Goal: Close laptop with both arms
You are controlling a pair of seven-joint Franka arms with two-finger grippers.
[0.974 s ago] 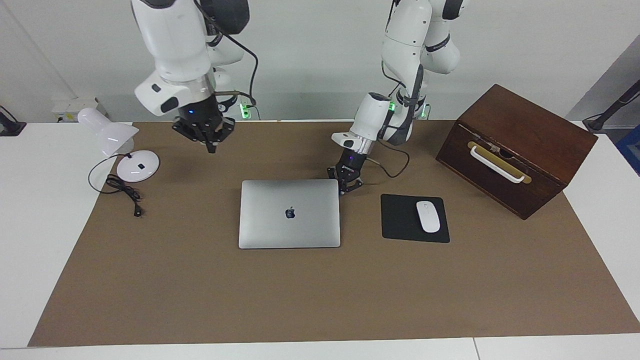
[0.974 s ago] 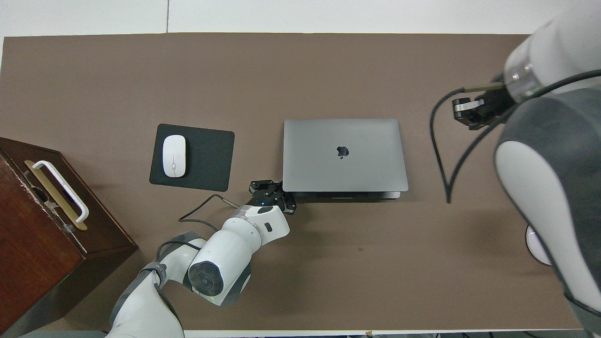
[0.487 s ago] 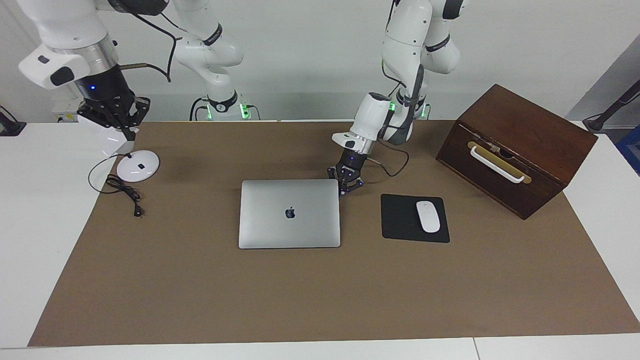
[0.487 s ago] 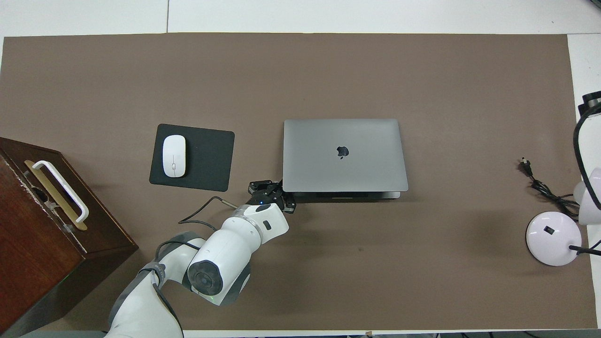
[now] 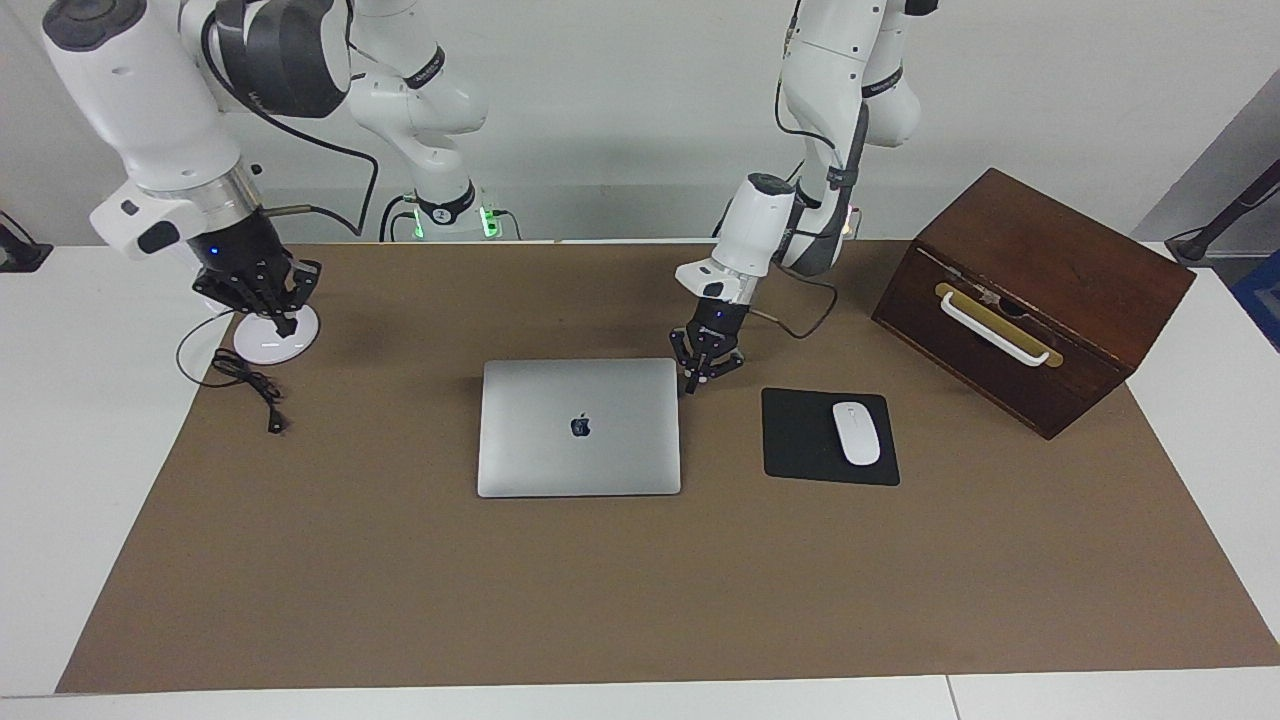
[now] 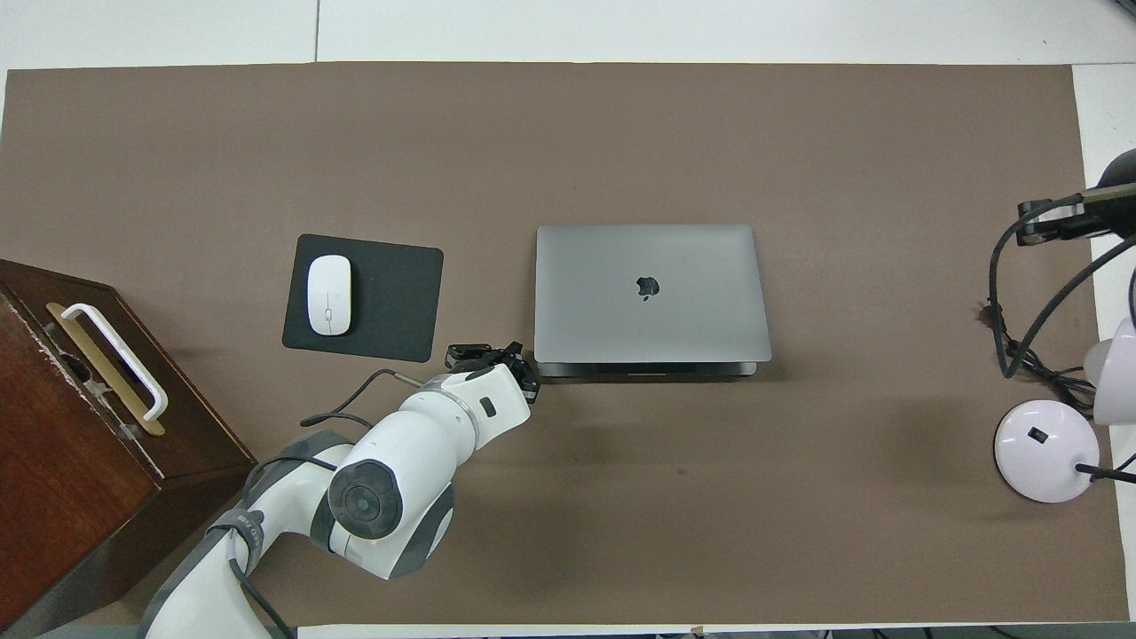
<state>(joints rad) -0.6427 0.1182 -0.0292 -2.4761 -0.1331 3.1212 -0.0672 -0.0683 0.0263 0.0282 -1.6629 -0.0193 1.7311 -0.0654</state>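
Observation:
The silver-grey laptop [image 5: 580, 427] lies in the middle of the brown mat with its lid down and the apple logo facing up; it also shows in the overhead view [image 6: 652, 293]. A dark strip of its edge nearest the robots shows under the lid. My left gripper [image 5: 700, 378] hangs just beside the laptop's corner nearest the robots, toward the left arm's end, with its fingers drawn together; in the overhead view [image 6: 493, 359] it stands a little apart from the laptop. My right gripper [image 5: 272, 305] is shut and empty high over the mat toward the right arm's end, well away from the laptop.
A black mouse pad [image 5: 795, 435] with a white mouse [image 5: 856, 432] lies beside the laptop toward the left arm's end. A dark wooden box [image 5: 1030, 300] with a white handle stands at that end. A white lamp base [image 5: 262, 345] and its black cable [image 5: 245, 380] lie at the right arm's end.
My right arm has swung away from the laptop to the right arm's end and come down a little. My left gripper has drawn slightly off the laptop's corner.

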